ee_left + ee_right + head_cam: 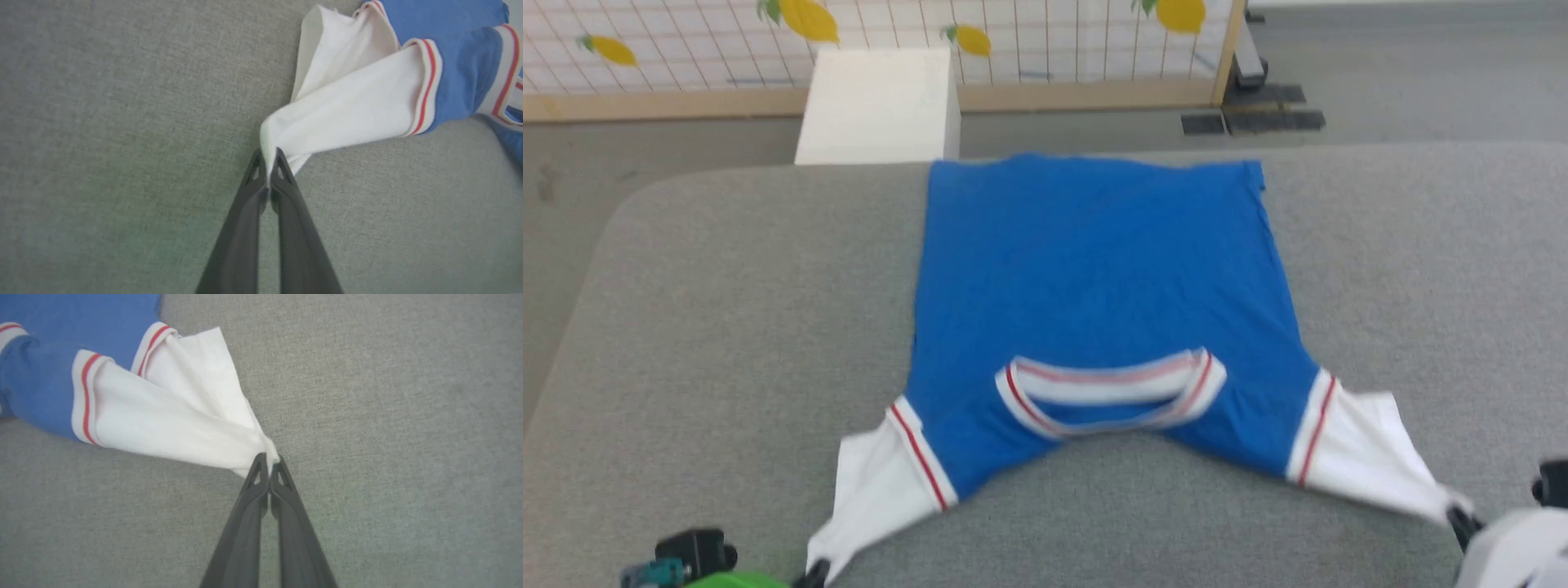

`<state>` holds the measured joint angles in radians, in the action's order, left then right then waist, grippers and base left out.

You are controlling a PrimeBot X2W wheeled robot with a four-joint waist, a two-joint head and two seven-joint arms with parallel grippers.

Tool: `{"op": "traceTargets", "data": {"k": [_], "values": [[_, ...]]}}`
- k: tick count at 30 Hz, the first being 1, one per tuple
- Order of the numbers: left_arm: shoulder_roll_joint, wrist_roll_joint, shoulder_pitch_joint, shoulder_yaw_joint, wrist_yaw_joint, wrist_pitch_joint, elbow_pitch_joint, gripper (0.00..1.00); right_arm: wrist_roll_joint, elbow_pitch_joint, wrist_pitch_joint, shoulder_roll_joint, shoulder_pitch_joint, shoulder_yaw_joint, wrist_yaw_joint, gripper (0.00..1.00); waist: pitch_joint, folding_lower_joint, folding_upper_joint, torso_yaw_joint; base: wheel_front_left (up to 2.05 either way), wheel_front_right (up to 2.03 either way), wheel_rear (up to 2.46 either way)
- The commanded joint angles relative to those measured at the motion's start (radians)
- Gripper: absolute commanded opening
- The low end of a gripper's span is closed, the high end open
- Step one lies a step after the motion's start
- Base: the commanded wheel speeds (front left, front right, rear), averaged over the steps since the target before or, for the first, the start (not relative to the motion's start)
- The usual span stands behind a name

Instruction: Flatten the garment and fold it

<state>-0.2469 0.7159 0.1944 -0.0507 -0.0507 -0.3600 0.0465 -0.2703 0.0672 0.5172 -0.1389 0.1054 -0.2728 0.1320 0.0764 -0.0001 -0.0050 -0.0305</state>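
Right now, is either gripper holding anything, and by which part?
Both hold the garment: the left gripper pinches the tip of one white sleeve, the right gripper the tip of the other sleeve.

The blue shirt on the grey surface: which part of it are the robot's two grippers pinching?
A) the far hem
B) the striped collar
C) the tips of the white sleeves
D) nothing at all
C: in the wrist views the left gripper and the right gripper are each shut on a white sleeve tip of the garment.
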Motion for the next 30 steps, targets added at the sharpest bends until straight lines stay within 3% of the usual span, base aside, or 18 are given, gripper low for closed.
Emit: {"op": "traceTargets", "data": {"k": [1, 5, 11, 22, 28, 29, 30], "values": [[-0.008, 0.001, 0.036, 0.002, -0.016, -0.012, -0.011, 0.00, 0.018, -0.020, 0.031, 0.022, 0.031, -0.030, -0.001, 0.00, -0.040, 0.0001, 0.0050, 0.022, 0.00, 0.00, 0.00], [-0.020, -0.010, 0.097, -0.002, -0.047, -0.040, -0.031, 0.00, 0.059, -0.066, 0.114, 0.071, 0.095, -0.109, -0.001, 0.00, -0.052, 0.0001, 0.0050, 0.031, 0.00, 0.00, 0.00], [-0.023, -0.032, 0.136, -0.025, -0.070, -0.060, -0.039, 0.00, 0.084, -0.063, 0.160, 0.088, 0.139, -0.172, -0.001, 0.00, -0.058, 0.0001, 0.0050, 0.040, 0.00, 0.00, 0.00], [0.013, -0.033, 0.079, -0.066, -0.048, -0.033, -0.029, 0.00, 0.015, 0.128, 0.102, 0.089, 0.065, -0.092, -0.001, 0.00, -0.026, 0.0001, 0.0050, 0.037, 0.00, 0.00, 0.00], [0.017, -0.032, 0.059, -0.073, -0.042, -0.024, -0.031, 0.00, 0.010, 0.170, 0.119, 0.089, 0.036, -0.091, -0.001, 0.00, -0.015, 0.0001, 0.0050, 0.048, 0.00, 0.00, 0.00], [0.017, -0.031, 0.058, -0.073, -0.041, -0.022, -0.032, 0.00, 0.007, 0.166, 0.116, 0.089, 0.037, -0.094, -0.001, 0.04, -0.015, 0.0001, 0.0050, 0.050, 0.00, 0.00, 0.00], [0.017, -0.031, 0.057, -0.073, -0.041, -0.020, -0.033, 0.00, 0.003, 0.160, 0.110, 0.089, 0.038, -0.097, -0.001, 0.29, -0.015, 0.0001, 0.0050, 0.052, 0.00, 0.00, 0.00]]}}
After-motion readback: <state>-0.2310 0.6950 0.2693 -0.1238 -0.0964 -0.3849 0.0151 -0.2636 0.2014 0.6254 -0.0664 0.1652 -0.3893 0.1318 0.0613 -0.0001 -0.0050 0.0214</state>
